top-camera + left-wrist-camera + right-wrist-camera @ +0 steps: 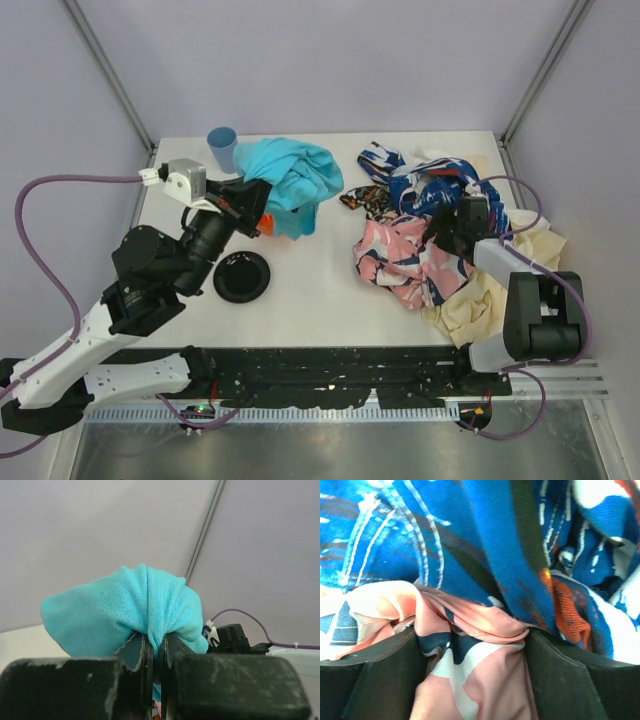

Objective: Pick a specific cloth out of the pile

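Now, cloth in L gripper, over orange bowl

Walls: we see pale grey-lilac panels on three sides.
Corners: slim metal posts slant upward.
Table: we find a white top, evenly lit.
Front: brushed metal sheet at the near edge.
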Motion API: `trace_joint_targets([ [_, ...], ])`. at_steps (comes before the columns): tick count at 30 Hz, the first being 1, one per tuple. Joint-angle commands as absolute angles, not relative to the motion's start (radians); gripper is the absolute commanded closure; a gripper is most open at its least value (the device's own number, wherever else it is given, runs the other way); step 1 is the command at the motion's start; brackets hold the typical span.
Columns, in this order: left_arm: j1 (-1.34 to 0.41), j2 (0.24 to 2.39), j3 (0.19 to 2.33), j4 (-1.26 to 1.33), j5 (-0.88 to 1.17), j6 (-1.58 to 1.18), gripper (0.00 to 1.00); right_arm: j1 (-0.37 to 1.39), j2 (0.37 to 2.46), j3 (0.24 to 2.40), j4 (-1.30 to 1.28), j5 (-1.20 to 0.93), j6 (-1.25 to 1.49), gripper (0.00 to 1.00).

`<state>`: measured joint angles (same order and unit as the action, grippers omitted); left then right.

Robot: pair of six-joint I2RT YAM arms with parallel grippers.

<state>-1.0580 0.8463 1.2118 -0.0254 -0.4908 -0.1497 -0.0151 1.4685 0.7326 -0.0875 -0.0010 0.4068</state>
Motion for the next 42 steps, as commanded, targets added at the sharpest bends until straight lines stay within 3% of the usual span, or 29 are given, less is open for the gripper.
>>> trace_joint_targets([
  [1, -1.055, 0.857, 1.279, -0.025, -0.465, -0.078, 1.00, -0.025, 1.424, 0.652, -0.149, -0.061, 0.338, 0.18],
  [2, -1.057, 0.861, 1.288, -0.029, -0.468, -0.072, 1.00, -0.026, 1.367, 0.629, -0.138, -0.087, 0.331, 0.12],
  [5, -1.057, 0.862, 1.310, -0.038, -0.471, -0.054, 1.00, -0.025, 1.193, 0.577, -0.078, -0.150, 0.324, 0.09],
  [6, -1.057, 0.864, 1.316, -0.035, -0.472, -0.048, 1.00, -0.025, 1.157, 0.551, -0.068, -0.194, 0.322, 0.02],
  [18, -1.014, 1.002, 1.414, 0.104, -0.543, 0.098, 1.00, -0.021, 0.517, 0.341, 0.238, -0.630, 0.356, 0.05],
  [21, -0.930, 1.077, 1.456, 0.133, -0.529, 0.081, 1.00, -0.021, 0.442, 0.308, 0.267, -0.661, 0.356, 0.05],
  [26, -0.741, 1.282, 1.662, -0.026, -0.378, -0.087, 1.00, -0.021, 0.322, 0.262, 0.324, -0.664, 0.370, 0.05],
  [33, -0.646, 1.534, 1.798, -0.058, -0.311, -0.124, 1.00, -0.021, 0.242, 0.227, 0.314, -0.583, 0.359, 0.05],
  [39, -0.586, 1.805, 1.905, -0.131, -0.397, -0.175, 1.00, -0.021, 0.271, 0.236, 0.292, -0.566, 0.348, 0.05],
  [40, -0.572, 1.866, 1.940, -0.182, -0.428, -0.202, 0.98, -0.021, 0.278, 0.239, 0.291, -0.561, 0.347, 0.05],
  [41, -0.563, 1.908, 1.985, -0.255, -0.439, -0.239, 0.86, -0.021, 0.288, 0.238, 0.284, -0.548, 0.345, 0.05],
  [42, -0.557, 1.936, 2.018, -0.308, -0.434, -0.254, 0.53, -0.021, 0.296, 0.241, 0.279, -0.534, 0.344, 0.05],
])
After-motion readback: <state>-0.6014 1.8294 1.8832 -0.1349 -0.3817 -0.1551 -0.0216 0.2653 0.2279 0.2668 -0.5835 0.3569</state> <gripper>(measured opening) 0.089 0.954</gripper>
